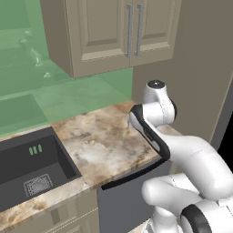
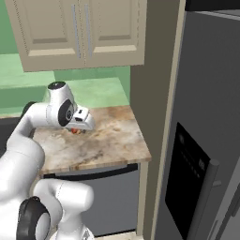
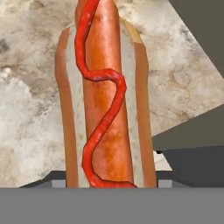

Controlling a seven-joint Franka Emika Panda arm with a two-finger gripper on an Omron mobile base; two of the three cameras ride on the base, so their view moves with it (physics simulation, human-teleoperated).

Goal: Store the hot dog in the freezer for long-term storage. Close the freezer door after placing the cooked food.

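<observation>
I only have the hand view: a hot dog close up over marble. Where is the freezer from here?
Observer: In the right base view, the freezer door stands to the right of the counter, beyond a tan side panel.
Operator: Is it open?
Observer: No, it is shut, black dispenser panel facing out.
Operator: Where is the tool?
Observer: The tool is low over the counter's back part, shut on the hot dog.
</observation>
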